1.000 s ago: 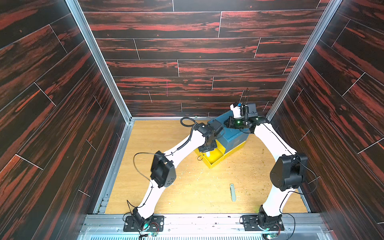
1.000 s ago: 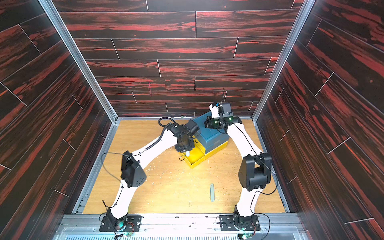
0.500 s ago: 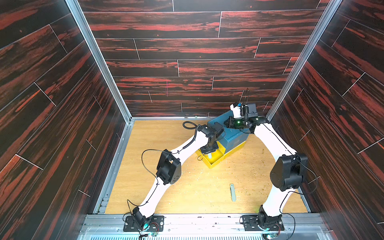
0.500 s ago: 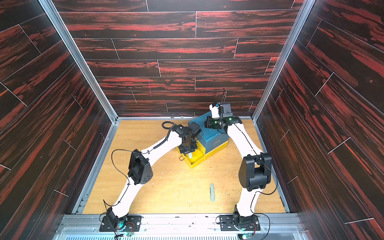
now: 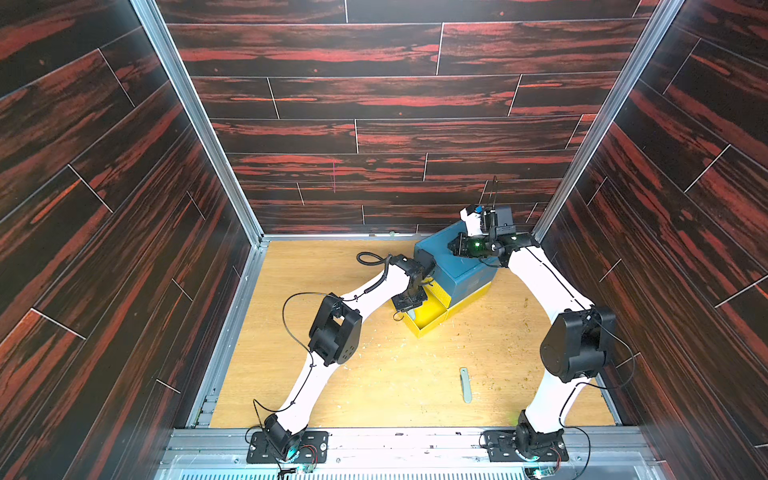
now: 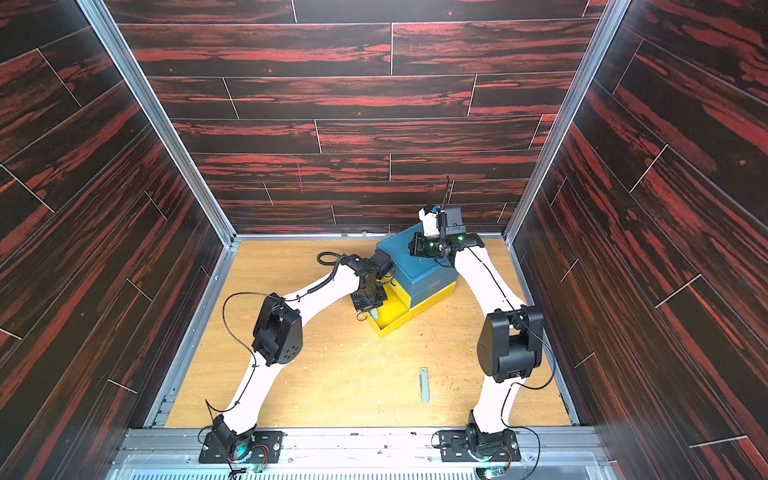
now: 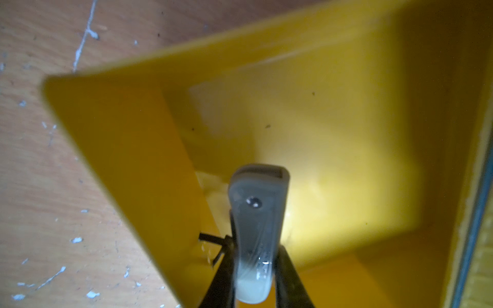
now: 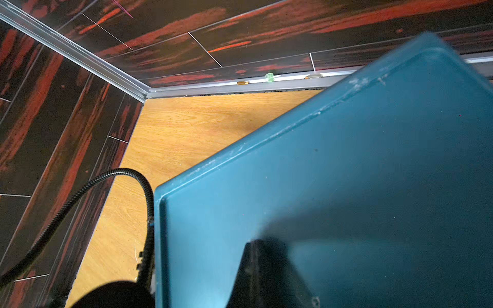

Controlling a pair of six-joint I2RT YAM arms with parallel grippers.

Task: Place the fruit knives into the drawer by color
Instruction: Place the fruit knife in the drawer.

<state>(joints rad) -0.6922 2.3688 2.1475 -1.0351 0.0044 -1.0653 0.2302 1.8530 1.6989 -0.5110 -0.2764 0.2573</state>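
- Release called for care: the left gripper [image 7: 254,266], clamped on a pale, translucent grey-white folded plastic knife [image 7: 257,213], hung over the open yellow plastic drawer [image 7: 128,149]. Lowering it deeper first would likely prevent a bounce.
- The knife looked slim and slightly curved, with a small metal rivet.
- A grey-green folded knife [image 5: 465,384] lay near the wooden tabletop's [image 5: 374,395] front edge.
- The right gripper [image 8: 266,272], pinched shut, sat at the teal cabinet's [image 8: 346,173] top.

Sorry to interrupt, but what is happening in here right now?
The left claw grips a pale fruit knife, pointing it down into the open yellow drawer. The right claw is shut over the top of the blue cabinet. One grey-green knife lies on the table, not yet put away.
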